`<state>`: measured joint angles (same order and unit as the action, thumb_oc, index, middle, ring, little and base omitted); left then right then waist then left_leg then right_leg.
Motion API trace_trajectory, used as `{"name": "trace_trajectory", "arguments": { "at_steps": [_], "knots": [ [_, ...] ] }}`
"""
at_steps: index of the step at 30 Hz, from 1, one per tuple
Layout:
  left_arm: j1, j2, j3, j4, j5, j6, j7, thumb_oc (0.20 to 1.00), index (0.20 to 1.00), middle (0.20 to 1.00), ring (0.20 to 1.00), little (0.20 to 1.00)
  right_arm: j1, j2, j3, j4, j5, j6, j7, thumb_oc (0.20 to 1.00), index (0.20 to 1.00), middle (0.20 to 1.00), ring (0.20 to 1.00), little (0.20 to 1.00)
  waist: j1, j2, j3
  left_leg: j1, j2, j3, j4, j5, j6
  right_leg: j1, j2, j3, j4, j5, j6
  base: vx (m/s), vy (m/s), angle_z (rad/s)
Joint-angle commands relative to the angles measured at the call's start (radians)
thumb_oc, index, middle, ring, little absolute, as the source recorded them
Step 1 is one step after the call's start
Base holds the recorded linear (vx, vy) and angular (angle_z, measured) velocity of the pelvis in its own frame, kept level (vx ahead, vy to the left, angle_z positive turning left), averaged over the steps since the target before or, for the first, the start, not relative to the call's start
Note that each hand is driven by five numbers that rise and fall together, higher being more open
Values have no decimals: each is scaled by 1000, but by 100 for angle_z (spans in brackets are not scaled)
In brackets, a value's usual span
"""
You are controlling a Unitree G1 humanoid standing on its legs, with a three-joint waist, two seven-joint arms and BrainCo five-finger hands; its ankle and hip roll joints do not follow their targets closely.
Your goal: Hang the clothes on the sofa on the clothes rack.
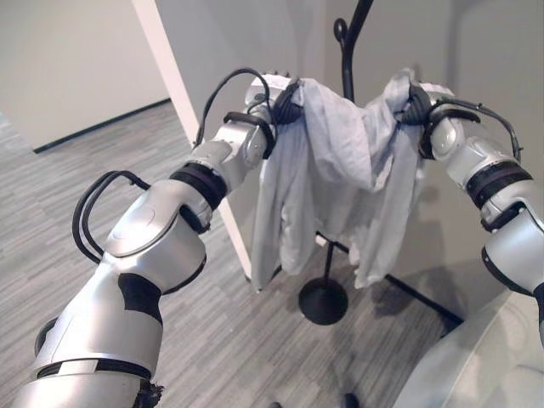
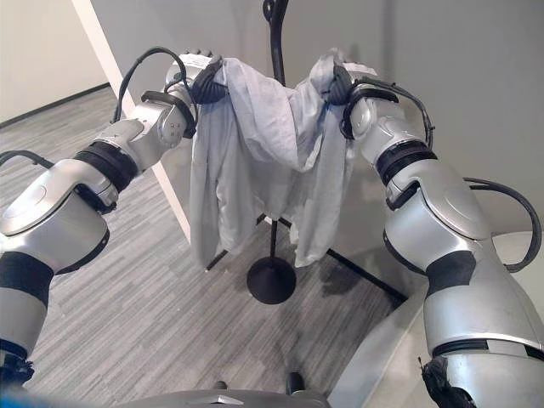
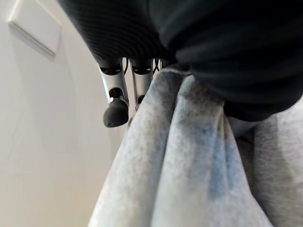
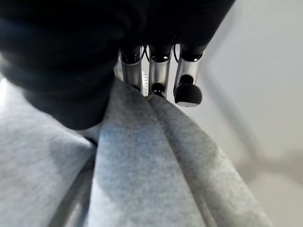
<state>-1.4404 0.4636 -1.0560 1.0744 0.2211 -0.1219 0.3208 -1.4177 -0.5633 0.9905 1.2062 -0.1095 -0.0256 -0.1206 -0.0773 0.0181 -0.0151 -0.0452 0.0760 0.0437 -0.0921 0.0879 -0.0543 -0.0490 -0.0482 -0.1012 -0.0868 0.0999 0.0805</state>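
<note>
Fingers (image 3: 115, 97) of both hands around soft grey garment (image 1: 340, 170)

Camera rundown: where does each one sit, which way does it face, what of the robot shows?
Left eye, right eye: on the head, looking down at the grey garment held up before the clothes rack; both arms in frame.
Left wrist: along the left hand, cloth bunched in it.
Right wrist: along the right hand, same.
All four share the garment.

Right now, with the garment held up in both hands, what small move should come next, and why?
Probably ease both hands forward, toward the rack's pole. The left hand and right hand grip the grey garment by its top corners, spread in front of the pole, not yet hung on it.
</note>
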Motion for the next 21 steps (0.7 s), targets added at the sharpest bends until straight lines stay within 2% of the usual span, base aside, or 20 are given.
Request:
{"name": "trace_trajectory", "arguments": {
  "at_steps": [1, 8, 12, 17, 18, 21],
  "knots": [
    [-128, 9, 38, 104, 20, 10, 26, 200, 200, 200, 200, 200, -162, -17, 2, 107, 10, -8, -36, 200, 200, 200, 200, 200, 34, -59, 62, 69, 20, -2, 5, -80, -66, 28, -87, -60, -1, -20, 127, 0, 0, 0],
    [-119, 36, 64, 66, 4, 11, 37, 200, 200, 200, 200, 200, -138, -51, -37, 54, 66, -15, -57, 200, 200, 200, 200, 200, 33, -57, 59, 84, 18, -1, 5, -87, -64, 42, -90, -59, -1, -23, 127, 0, 0, 0],
    [-98, 102, 118, -59, -37, 5, 63, 200, 200, 200, 200, 200, -61, -128, -171, -122, 230, -55, -120, 200, 200, 200, 200, 200, 29, -50, 56, 97, 18, 5, 5, -96, -62, 53, -91, -58, -1, -28, 129, 8, 6, 0],
    [-57, 218, 192, -267, -44, -8, 108, 200, 200, 200, 200, 200, 80, -243, -328, -395, 288, -111, -202, 200, 200, 200, 200, 200, 24, -38, 57, 108, 17, 13, 5, -108, -59, 61, -95, -62, -1, -35, 133, 9, 4, 0],
    [-34, 247, 226, -336, -38, -16, 126, 200, 200, 200, 200, 200, 135, -280, -389, -486, 289, -134, -226, 200, 200, 200, 200, 200, 23, -35, 55, 116, 17, 15, 5, -115, -58, 68, -97, -64, -1, -38, 134, 38, 14, 0],
    [-24, 266, 244, -392, -33, -26, 143, 200, 200, 200, 200, 200, 173, -311, -432, -562, 284, -146, -244, 200, 200, 200, 200, 200, 23, -34, 48, 126, 18, 17, 5, -120, -57, 76, -99, -65, -1, -42, 136, 35, 11, -1]
  ]
}}
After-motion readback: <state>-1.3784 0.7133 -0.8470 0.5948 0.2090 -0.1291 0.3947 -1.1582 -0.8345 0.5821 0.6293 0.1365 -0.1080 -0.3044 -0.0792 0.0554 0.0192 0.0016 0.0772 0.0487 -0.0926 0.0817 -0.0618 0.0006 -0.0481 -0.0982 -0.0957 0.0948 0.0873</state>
